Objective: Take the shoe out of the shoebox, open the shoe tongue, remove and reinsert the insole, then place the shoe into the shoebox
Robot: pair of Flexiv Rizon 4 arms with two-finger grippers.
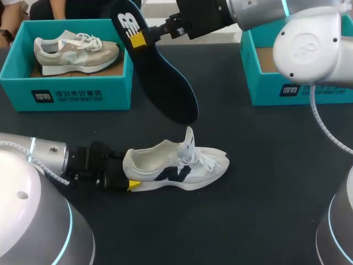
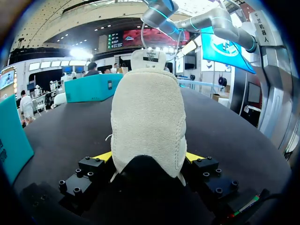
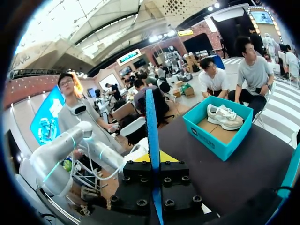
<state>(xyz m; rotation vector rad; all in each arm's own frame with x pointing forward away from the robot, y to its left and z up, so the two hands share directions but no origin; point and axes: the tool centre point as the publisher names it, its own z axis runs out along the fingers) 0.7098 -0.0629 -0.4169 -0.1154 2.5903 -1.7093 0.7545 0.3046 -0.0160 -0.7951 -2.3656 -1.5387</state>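
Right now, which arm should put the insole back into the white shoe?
Right. The right fingers are shut on the dark blue-edged insole, raised near the white lace-up shoe; the left fingers clamp the shoe's heel, steadying it.

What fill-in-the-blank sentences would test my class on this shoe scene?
The right hand holds up the dark ____.
The left hand grips the white shoe at its ____.
The beige shoe lies ____ the teal shoebox.
Missing words: insole; heel; inside.
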